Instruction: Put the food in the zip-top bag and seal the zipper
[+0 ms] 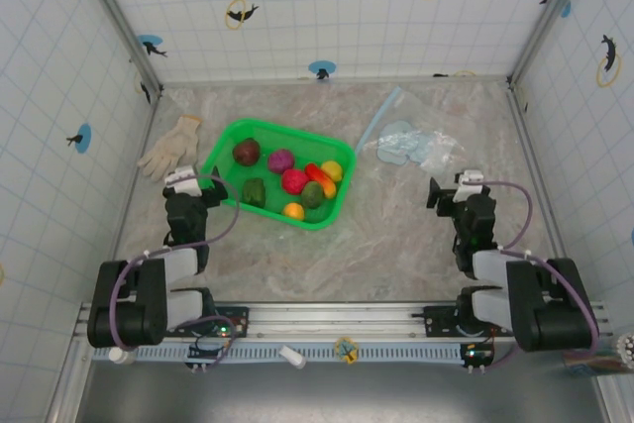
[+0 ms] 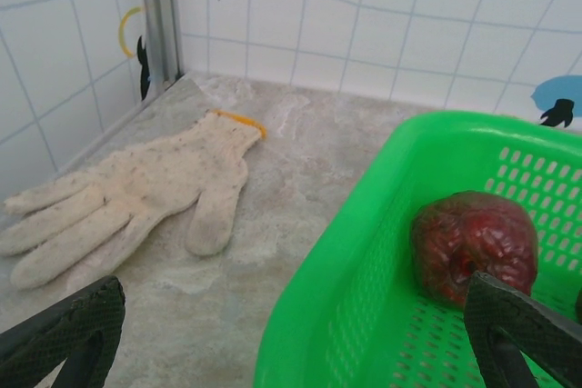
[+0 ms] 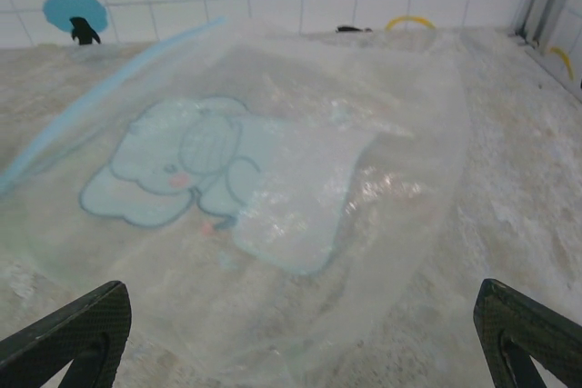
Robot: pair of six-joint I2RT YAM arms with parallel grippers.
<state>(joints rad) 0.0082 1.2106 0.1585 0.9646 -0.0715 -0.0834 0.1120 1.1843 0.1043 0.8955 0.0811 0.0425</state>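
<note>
- Currently I am seeing the left end effector (image 1: 186, 185) hovering with its jaws spread wide, gripping nothing.
- The food (image 1: 281, 159) is sitting in the green basket (image 1: 223, 151), just ahead of that end effector and to its right; a maroon piece (image 2: 473, 243) is lying closest, at its right side.
- A white glove (image 2: 136, 193) is lying flat on the desk (image 1: 396, 235), ahead and to its left.
- The right end effector (image 1: 458, 190) is likewise standing wide open and empty.
- The zip-top bag (image 3: 273, 179) is lying flat on the desk directly ahead of it, elephant print facing up, with the zipper (image 3: 100, 88) running along the bag's edge ahead and to its left.
</note>
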